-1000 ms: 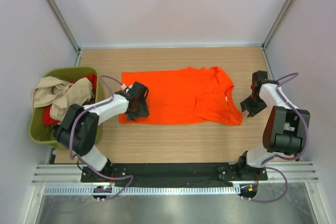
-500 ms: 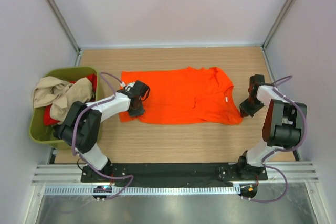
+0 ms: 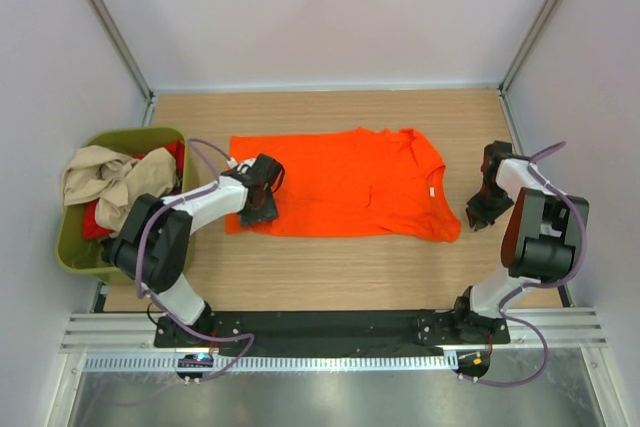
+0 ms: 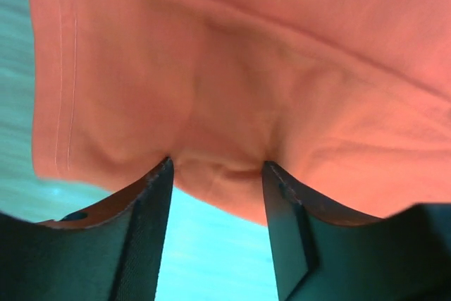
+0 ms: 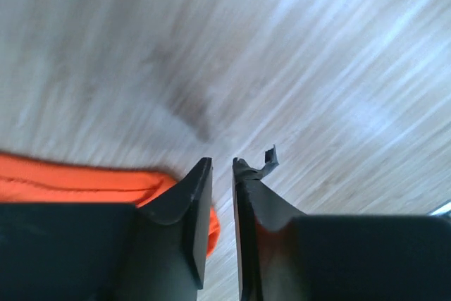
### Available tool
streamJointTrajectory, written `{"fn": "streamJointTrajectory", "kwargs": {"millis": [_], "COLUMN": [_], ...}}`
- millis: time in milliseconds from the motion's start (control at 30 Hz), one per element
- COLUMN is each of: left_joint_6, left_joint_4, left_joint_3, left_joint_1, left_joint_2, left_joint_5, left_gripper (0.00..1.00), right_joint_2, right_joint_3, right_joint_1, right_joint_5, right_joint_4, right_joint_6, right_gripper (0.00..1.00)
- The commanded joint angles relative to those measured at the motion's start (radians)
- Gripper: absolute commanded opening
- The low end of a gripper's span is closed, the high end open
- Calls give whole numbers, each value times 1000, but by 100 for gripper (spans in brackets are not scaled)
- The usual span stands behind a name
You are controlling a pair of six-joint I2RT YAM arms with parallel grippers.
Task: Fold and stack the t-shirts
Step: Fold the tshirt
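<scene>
Top external view: the orange t-shirt (image 3: 340, 182) lies spread flat across the middle of the wooden table (image 3: 330, 267), its neck toward my right side and its hem toward my left. My left claw (image 3: 258, 209) sits low over the shirt's near hem corner. My left wrist camera shows the two fingers (image 4: 151, 202) spread apart, their tips at the edge of the cloth, which puckers into a small fold between them with bare table beneath. My right claw (image 3: 478, 215) is down on bare wood just beside the shirt's near right corner, off the cloth. My right wrist camera shows that claw's fingers (image 5: 194, 195) drawn almost together, a thin slit between them with nothing in it, and a strip of orange beside one finger. At the far left stands an olive-green tub (image 3: 70, 252), with a beige t-shirt (image 3: 100, 177) heaped on a red one (image 3: 95, 222).
</scene>
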Motion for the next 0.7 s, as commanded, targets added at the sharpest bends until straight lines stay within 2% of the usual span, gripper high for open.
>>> {"fn": "streamJointTrajectory", "kwargs": {"millis": [0, 67, 133, 200, 267, 300, 367, 433, 667], "left_joint_6": [-1, 15, 65, 105, 128, 137, 145, 157, 200], "left_joint_4": [-129, -144, -108, -6, 103, 146, 223, 258, 291], "left_joint_3": [63, 129, 163, 207, 235, 270, 315, 397, 665], "left_joint_1": [4, -2, -13, -34, -56, -74, -100, -137, -218], "left_joint_2": [-66, -118, -142, -150, -129, -86, -26, 86, 396], "left_joint_5": [28, 68, 134, 280, 361, 443, 481, 542, 571], "left_gripper": [56, 60, 62, 61, 62, 61, 61, 59, 59], "right_joint_2": [-63, -112, -173, -206, -204, -198, -163, -110, 59], "right_joint_3": [76, 73, 71, 62, 39, 27, 12, 33, 143], "right_joint_1": [0, 2, 8, 11, 14, 18, 46, 80, 140], "right_joint_5": [-57, -164, -245, -357, -491, -538, -632, -626, -568], "right_joint_4": [-3, 46, 112, 205, 264, 352, 453, 463, 442], "right_joint_6": [-114, -190, -253, -289, -291, -288, -272, -286, -382], "right_gripper": [26, 30, 39, 43, 44, 44, 44, 42, 42]}}
